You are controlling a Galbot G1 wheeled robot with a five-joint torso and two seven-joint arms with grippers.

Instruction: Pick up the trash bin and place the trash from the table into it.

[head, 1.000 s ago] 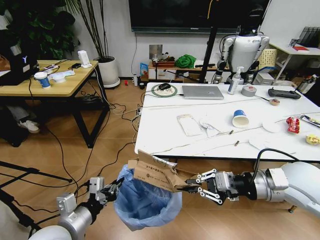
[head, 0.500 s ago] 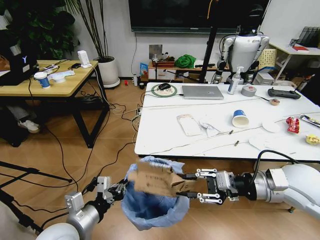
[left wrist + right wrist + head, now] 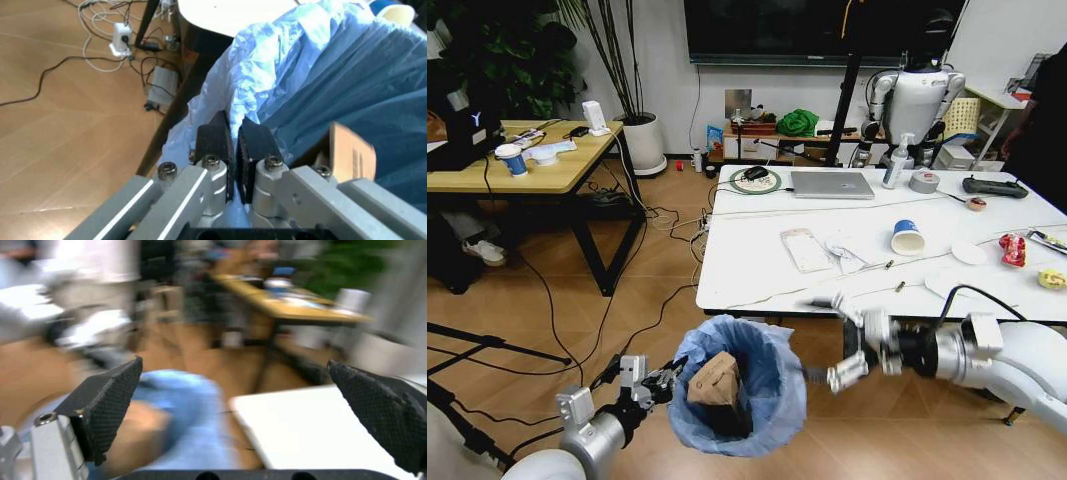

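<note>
My left gripper [image 3: 662,381] was clenched on the rim of the small round dark trash bin lined with a thin light-blue plastic bag [image 3: 767,350], holding it just off the near edge of the white marble-look tabletop [image 3: 757,270]. The brown cardboard piece [image 3: 714,381] lay inside the bin. My right gripper [image 3: 847,345] hung beside the bin, released and empty. I judged one piece binned, with the white-and-blue paper cup [image 3: 908,237] and clear plastic wrapper [image 3: 806,249] left on the tabletop; next my right arm would need to reach up there. My left wrist view showed the fingertips [image 3: 215,138] pinching the bag, which the head view also showed.
</note>
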